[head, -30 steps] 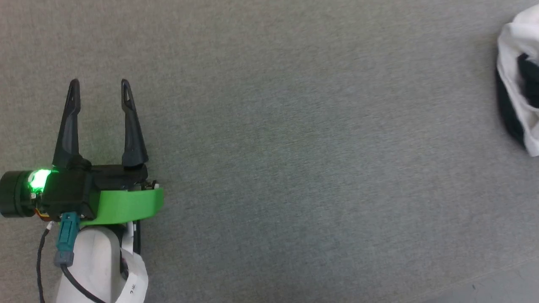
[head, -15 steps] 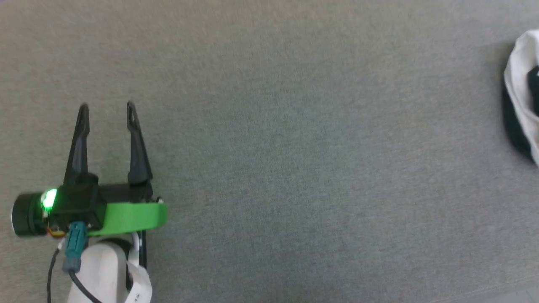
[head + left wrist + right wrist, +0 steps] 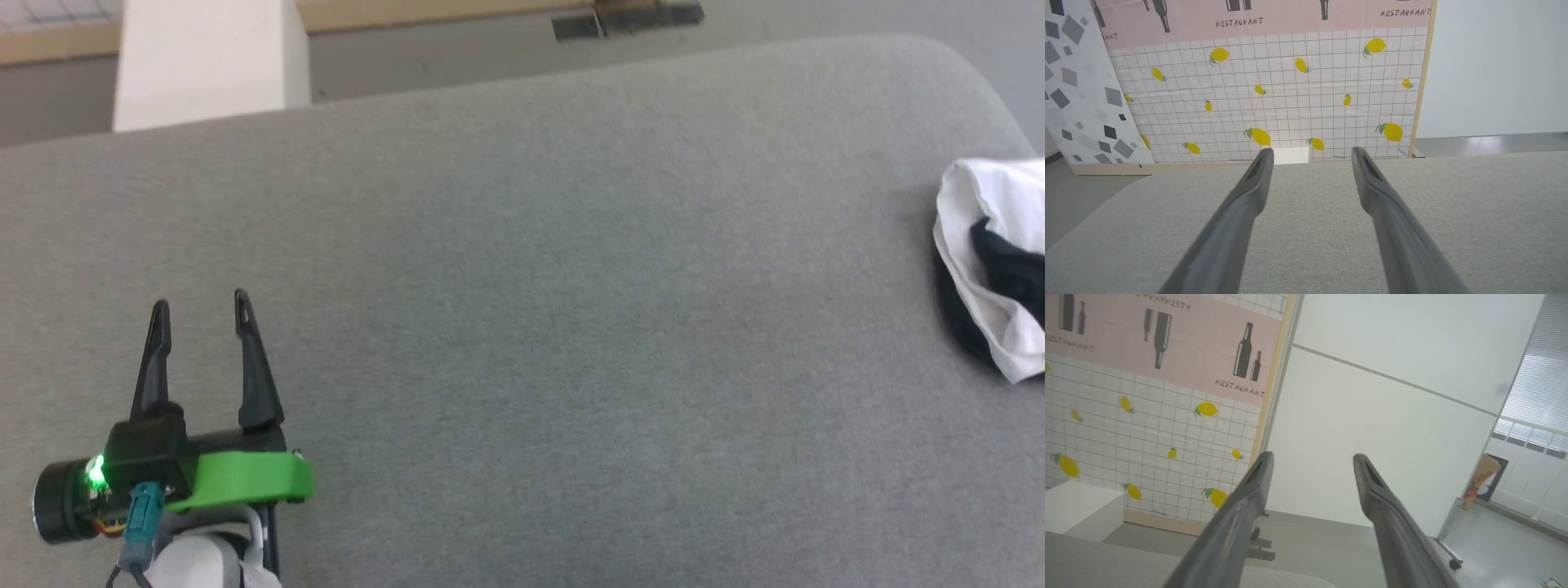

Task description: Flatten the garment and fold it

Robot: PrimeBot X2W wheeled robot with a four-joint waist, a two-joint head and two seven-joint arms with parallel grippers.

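head view: a grey woven table top (image 3: pixel 571 245) with a soft rounded corner at far right. the garment (image 3: pixel 989 273) lies crumpled at the right edge, white cloth wrapped around black parts. the left gripper (image 3: pixel 200 300) is at near left, well apart from it, fingers spread, with wide open surface between them.

left wrist view: the left gripper (image 3: pixel 1310 153) is released and grasps nothing, above the grey weave; a lemon-print panel (image 3: pixel 1290 102) stands behind the far edge.

right wrist view: the right gripper (image 3: pixel 1312 457) is released too, with the dark tapered fingers apart, and points toward a white wall (image 3: pixel 1392 416).

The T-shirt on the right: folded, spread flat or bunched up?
Bunched up: the T-shirt lies crumpled, white cloth heaped around black, partly out of frame.
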